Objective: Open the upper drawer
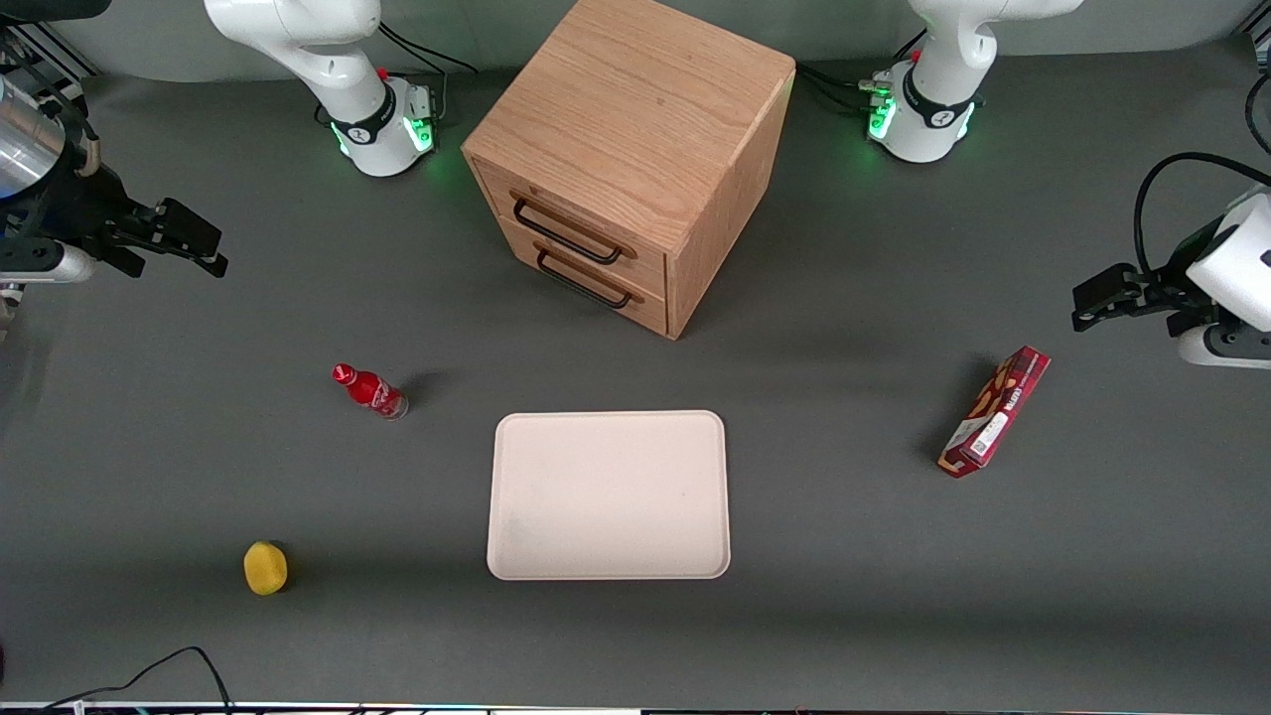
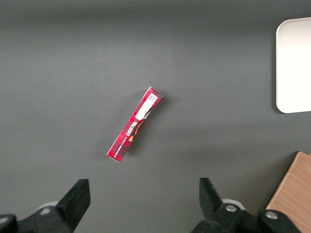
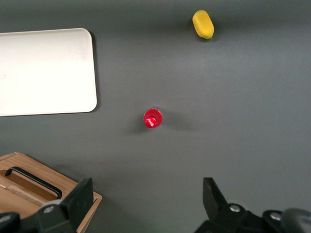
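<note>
The light oak cabinet (image 1: 635,109) stands at the back middle of the table. Its upper drawer (image 1: 581,220) is shut flush, with a thin black bar handle (image 1: 564,234). The like-looking lower drawer (image 1: 594,280) just beneath it is shut too. My right gripper (image 1: 204,248) hangs above the table toward the working arm's end, well apart from the cabinet. It is open and holds nothing (image 3: 147,189). A corner of the cabinet (image 3: 73,194) with a black handle (image 3: 34,179) shows in the right wrist view; I cannot tell which drawer's handle it is.
A small red bottle (image 1: 370,391) stands between the gripper and the cream tray (image 1: 608,494). A yellow object (image 1: 265,568) lies nearer the front camera. A red snack box (image 1: 996,411) lies toward the parked arm's end.
</note>
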You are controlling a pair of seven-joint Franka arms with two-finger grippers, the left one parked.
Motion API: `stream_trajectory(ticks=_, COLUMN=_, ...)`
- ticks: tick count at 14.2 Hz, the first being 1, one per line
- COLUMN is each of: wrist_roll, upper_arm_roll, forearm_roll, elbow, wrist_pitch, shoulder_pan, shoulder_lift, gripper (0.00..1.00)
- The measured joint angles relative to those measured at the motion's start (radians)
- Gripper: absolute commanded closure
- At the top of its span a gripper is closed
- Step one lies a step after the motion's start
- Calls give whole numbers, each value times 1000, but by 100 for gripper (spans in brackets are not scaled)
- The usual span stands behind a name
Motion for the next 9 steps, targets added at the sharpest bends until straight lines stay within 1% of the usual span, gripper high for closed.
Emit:
stream_trajectory(ticks=6, wrist_roll=0, upper_arm_roll=-5, forearm_roll=0, elbow=2, wrist_pitch=-2, shoulder_pan=-2, shoulder_lift=1, gripper=0)
stream_trajectory(ticks=9, wrist_roll=-14, upper_arm_roll=0, forearm_roll=1, elbow=4, wrist_pitch=-40, shoulder_pan=-1, shoulder_lift=1, gripper=0)
